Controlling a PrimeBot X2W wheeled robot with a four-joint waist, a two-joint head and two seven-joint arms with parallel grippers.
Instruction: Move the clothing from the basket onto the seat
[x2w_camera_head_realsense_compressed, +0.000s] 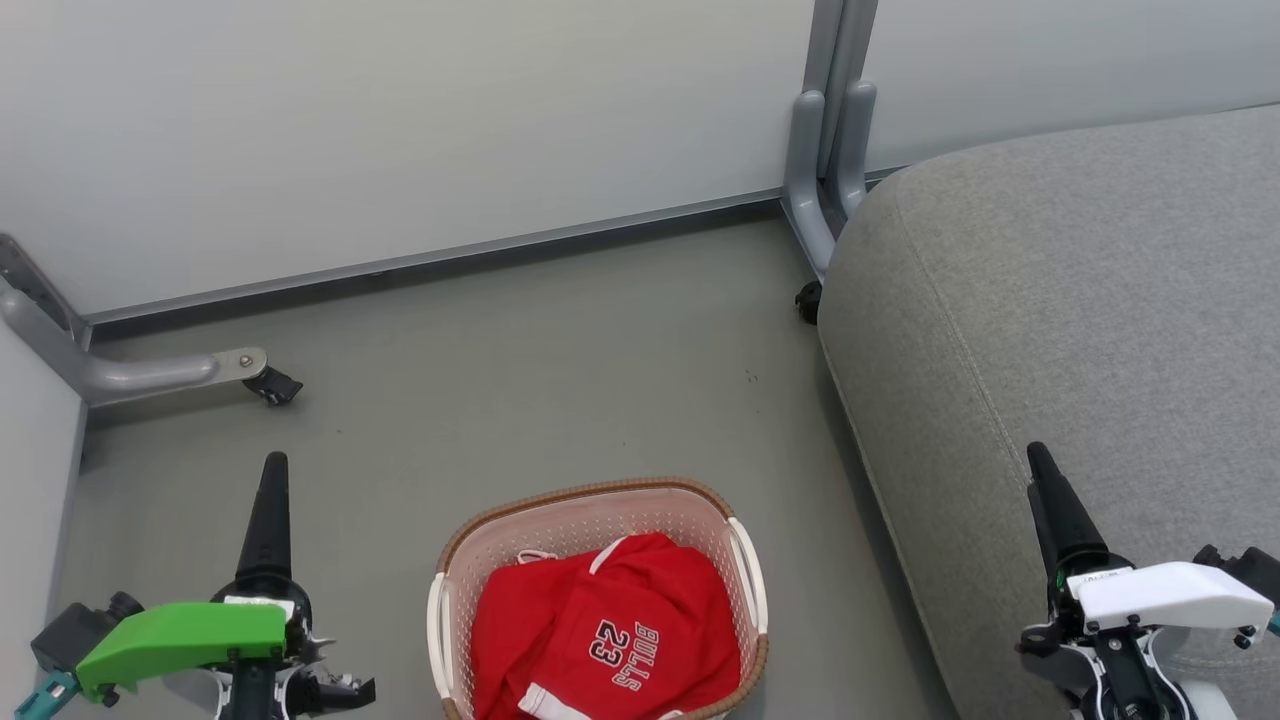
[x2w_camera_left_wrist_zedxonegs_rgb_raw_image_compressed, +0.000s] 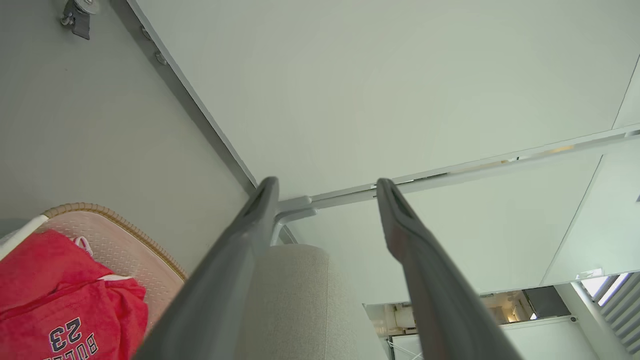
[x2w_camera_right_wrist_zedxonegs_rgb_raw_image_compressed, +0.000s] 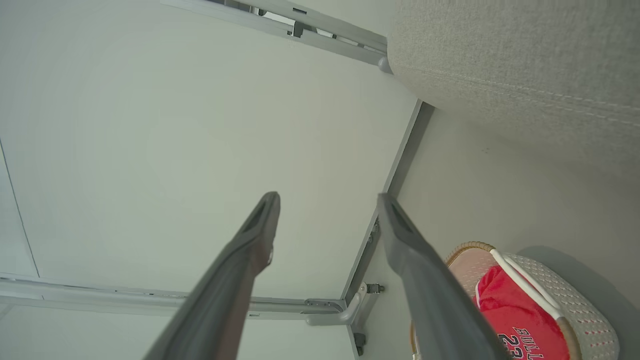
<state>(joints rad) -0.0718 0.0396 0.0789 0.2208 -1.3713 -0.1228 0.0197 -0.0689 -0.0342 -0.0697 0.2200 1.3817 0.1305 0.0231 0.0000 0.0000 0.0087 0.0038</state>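
The left gripper (x2w_camera_left_wrist_zedxonegs_rgb_raw_image_compressed: 326, 184) and right gripper (x2w_camera_right_wrist_zedxonegs_rgb_raw_image_compressed: 327, 199) sit low at either side, each pointing forward, jaws spread apart and empty.

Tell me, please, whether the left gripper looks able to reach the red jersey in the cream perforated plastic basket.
Probably yes: the left gripper is open beside the basket, and the red jersey lies uncovered inside.

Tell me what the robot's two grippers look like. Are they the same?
Nearly. The left gripper and the right gripper each have two long, dark grey fingers that taper to narrow tips. They differ at the wrist: the left carries a bright green cover with a small teal part beside it, and the right carries a white cover.
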